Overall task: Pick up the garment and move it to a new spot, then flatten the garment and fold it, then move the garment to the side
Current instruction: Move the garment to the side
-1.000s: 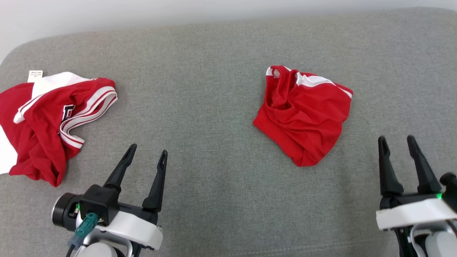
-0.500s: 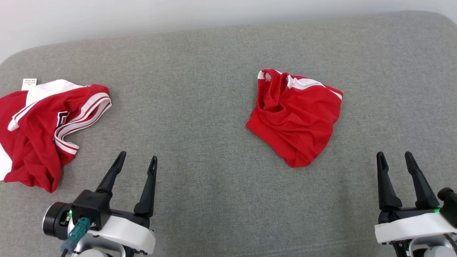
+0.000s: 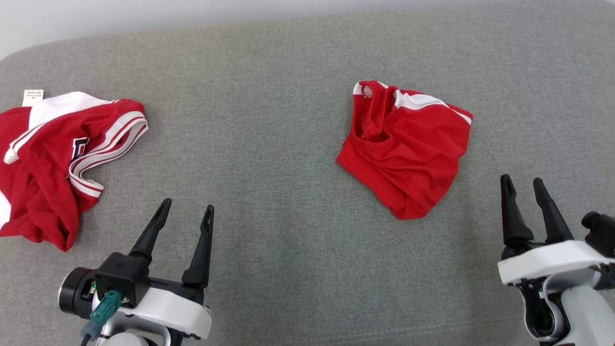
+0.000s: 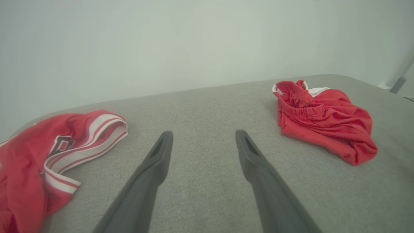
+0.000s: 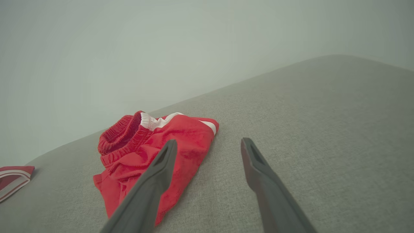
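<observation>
Head view: showing red shorts (image 3: 408, 149) lying crumpled at about two o'clock on the grey cushion (image 3: 269, 144), well apart from a red and white jersey (image 3: 53, 163) bunching up at nine o'clock. Also showing the left gripper (image 3: 188, 205) hovering at seven o'clock and the right gripper (image 3: 521, 179) at four o'clock, both spreading their fingers (image 3: 200, 250) wide, gripping nothing and touching no cloth. Right wrist view: catching the shorts sitting at eight o'clock, partly behind one dark finger (image 5: 149, 187).
</observation>
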Tool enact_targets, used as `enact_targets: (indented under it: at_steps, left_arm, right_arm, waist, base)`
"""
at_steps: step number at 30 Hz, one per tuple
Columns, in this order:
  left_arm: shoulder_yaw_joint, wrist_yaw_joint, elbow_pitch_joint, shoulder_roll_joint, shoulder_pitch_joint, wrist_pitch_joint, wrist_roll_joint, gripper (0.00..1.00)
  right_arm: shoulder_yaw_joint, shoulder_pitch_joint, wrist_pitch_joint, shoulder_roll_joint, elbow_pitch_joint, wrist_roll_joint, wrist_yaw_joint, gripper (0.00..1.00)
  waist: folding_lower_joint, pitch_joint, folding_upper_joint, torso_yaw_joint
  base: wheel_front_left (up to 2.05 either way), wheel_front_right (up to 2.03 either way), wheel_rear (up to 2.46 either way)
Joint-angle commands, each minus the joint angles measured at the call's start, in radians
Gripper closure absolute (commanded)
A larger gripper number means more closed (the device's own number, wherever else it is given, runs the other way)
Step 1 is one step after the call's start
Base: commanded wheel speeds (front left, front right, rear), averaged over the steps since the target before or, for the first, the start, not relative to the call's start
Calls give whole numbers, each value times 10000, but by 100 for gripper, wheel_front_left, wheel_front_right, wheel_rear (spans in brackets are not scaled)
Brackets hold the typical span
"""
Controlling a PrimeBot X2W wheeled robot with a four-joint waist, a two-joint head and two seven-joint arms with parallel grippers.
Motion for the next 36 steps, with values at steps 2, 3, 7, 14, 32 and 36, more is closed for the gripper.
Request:
enact_targets:
  at_steps: [2, 3, 7, 14, 32, 36]
  left_arm:
    - [380, -48, -204, 207, -554, -66, 54, 0]
    - [379, -68, -183, 179, -595, -85, 56, 0]
    - [334, -161, -80, 78, -739, -147, 82, 0]
    - [346, -220, 60, -6, -897, -220, 100, 0]
    - [317, -243, 121, -29, -1000, -270, 86, 0]
    - [342, -230, 70, 2, -1009, -284, 91, 0]
  right_arm:
    - [498, -703, 175, -145, 462, 648, 14, 0]
    - [646, -950, 237, -183, 699, 895, 14, 0]
    - [1135, -1719, 632, -208, 1624, 1936, 14, 0]
    - [1848, -2388, 1019, -86, 2666, 3633, 14, 0]
    - [3671, -3118, 1000, -643, 3129, 5769, 14, 100]
    - [3750, -3339, 926, -1547, 3222, 5696, 14, 100]
  waist:
    - [0, 206, 0, 183]
    - [0, 276, 0, 224]
    - [0, 481, 0, 405]
    - [0, 663, 0, 592]
    - [0, 829, 0, 582]
    - [0, 986, 0, 514]
  base:
    - [0, 0, 0]
    - [0, 0, 0]
    - [0, 0, 0]
    - [0, 0, 0]
    - [0, 0, 0]
    - [0, 0, 0]
